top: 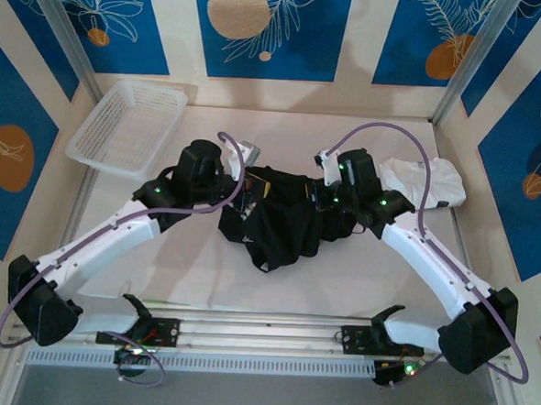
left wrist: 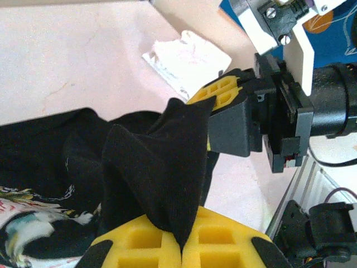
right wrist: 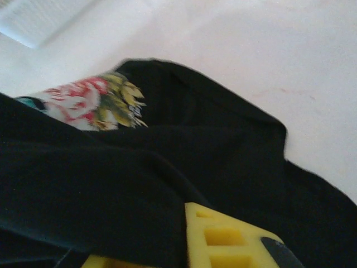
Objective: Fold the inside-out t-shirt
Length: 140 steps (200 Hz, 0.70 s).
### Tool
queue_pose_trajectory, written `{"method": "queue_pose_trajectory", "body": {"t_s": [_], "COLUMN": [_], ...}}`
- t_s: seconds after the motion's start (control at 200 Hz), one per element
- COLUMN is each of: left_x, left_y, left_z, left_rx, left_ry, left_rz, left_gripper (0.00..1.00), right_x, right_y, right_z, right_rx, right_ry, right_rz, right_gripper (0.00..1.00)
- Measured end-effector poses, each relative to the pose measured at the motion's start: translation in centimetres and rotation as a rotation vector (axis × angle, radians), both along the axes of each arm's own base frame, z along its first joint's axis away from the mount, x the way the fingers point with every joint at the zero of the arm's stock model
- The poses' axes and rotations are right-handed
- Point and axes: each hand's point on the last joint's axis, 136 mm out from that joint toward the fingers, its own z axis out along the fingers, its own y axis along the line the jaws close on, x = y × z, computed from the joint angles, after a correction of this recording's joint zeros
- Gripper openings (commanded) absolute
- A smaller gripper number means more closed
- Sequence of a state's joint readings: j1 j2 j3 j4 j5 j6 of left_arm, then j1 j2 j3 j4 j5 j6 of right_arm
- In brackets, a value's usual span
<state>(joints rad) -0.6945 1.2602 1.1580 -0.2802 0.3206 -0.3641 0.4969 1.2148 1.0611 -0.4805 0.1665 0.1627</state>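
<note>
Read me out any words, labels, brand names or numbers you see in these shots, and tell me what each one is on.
No text here can be read.
On the inside-out t-shirt, the floral print shows, but any lettering in it is too blurred to read.
The wall panels carry drawn leaves and circles, no words.
The basket and the white garment show no label.

Lab cell w/ printed panels [top: 272,28]
</note>
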Motion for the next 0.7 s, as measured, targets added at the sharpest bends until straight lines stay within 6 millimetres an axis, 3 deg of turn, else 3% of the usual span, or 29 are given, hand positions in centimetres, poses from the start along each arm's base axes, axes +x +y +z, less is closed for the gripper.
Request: {"method": "queue_pose_trajectory", "body": {"t_s": [0.185, 0.395, 0.515, 0.7], "left_x": [0.5, 0.6, 0.7, 0.6], "left_y": [-0.2, -0.6, -0.7, -0.8], "left_z": [-1.2, -2.3, -2.4, -2.4], "left_rx": [0.016, 0.027, 0.024, 0.013], "left_ry": [0.023, 0.054, 0.063, 0.078], "left_rz": [0.002, -0.01, -0.012, -0.017], "left_gripper": [0.0, 0.0, 0.0, 0.0], "right_x": [-0.1, -1.9, -4.1, -7.1], "right_y": [-2.2, -2.4, -1.3, 2.5], "right_z": [-1.3, -0.7, 1.1, 2.2], "right_rx": [-0.073, -0.065, -0.01, 0.112], "right_ry": [0.042, 0.022, -0.045, -0.119], "right_rz": [-0.09, -0.067, 0.006, 0.174], "right_gripper": [0.33, 0.46, 0.45, 0.32]}}
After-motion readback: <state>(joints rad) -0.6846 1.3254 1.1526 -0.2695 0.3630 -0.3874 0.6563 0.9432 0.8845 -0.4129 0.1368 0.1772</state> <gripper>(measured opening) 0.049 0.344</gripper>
